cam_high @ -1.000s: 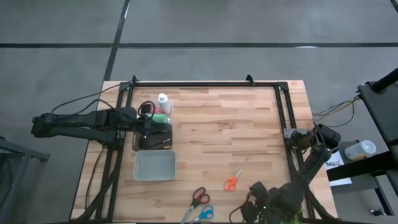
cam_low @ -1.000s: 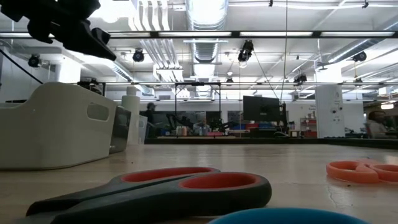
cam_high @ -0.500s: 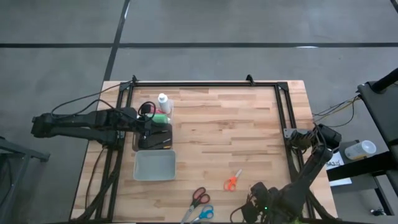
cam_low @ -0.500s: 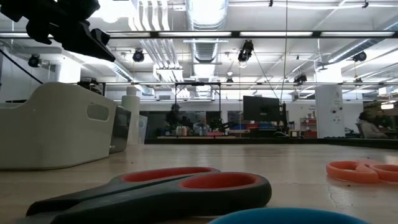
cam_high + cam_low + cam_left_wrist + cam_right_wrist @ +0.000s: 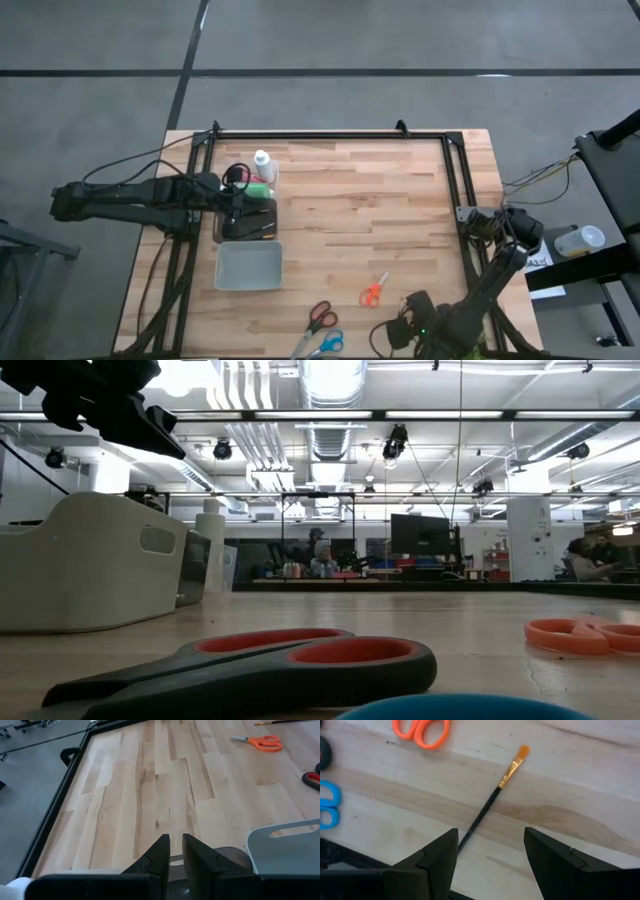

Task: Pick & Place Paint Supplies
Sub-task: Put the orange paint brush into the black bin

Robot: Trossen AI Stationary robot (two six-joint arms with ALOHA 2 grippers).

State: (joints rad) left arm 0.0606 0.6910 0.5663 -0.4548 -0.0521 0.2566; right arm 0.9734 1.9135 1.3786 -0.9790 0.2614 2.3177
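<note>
A pale wooden tabletop (image 5: 360, 220) edged by a black frame stands on a grey floor; the low view looks across it into a lit workshop where people sit far off.

Three pairs of scissors lie near the front edge: an orange pair (image 5: 374, 291), a red-and-black pair (image 5: 321, 316) and a blue pair (image 5: 328, 345), the last two just beside each other. One empty grey bin (image 5: 249, 266) sits on the left half, touching a black box (image 5: 249, 219) behind it. Beyond the box stand one white bottle (image 5: 263, 164) and one green bottle (image 5: 259, 190) just beside it; a red bottle can be made out just behind the green one.

One brush (image 5: 496, 795), dark-handled with an orange tip, lies flat on the wood ahead of the right gripper (image 5: 490, 851), whose jaws stand wide apart on either side of the handle's near end, holding nothing. That gripper sits low at the front edge, close to the scissors.

The left gripper (image 5: 171, 851) hovers over the black box, beside the bottles, its jaws drawn to a narrow gap with nothing visible between them.
</note>
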